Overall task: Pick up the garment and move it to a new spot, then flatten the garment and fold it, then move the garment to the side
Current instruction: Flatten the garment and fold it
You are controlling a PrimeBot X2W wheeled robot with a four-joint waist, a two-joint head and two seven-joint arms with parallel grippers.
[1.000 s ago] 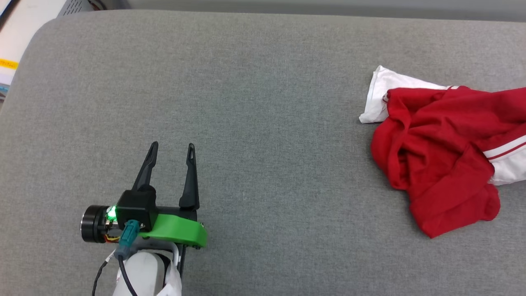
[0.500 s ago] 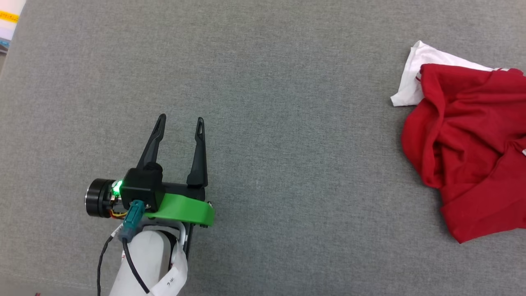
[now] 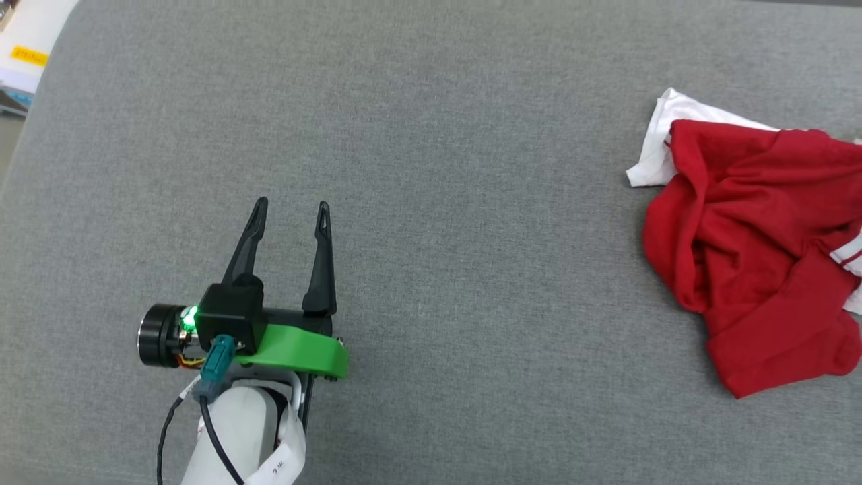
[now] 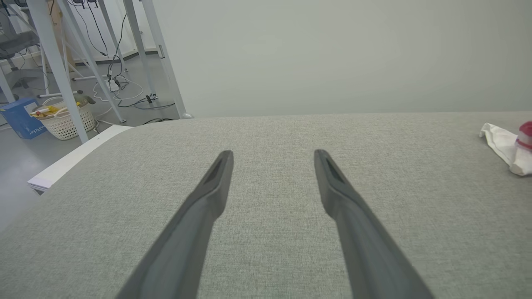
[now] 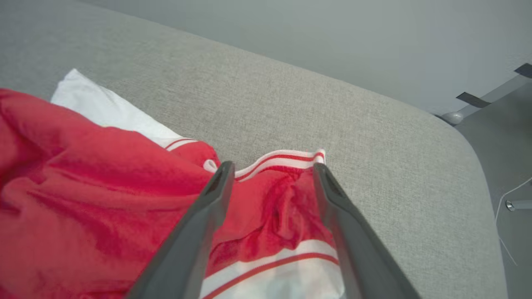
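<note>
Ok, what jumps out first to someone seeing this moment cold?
The crumpled red-and-white garment heaped at the right of the grey padded surface grabs the eye. The right gripper stands open over its striped trim, while the left gripper hovers open far off at lower left.

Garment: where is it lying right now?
In the head view the garment lies crumpled on the right side of the grey cushion, far from the left gripper; the right gripper is open over its striped trim.

Grey fabric surf [image 3: 431,101]; pale wall [image 4: 332,50]; white basket [image 4: 68,123] on flr [image 4: 20,151].
</note>
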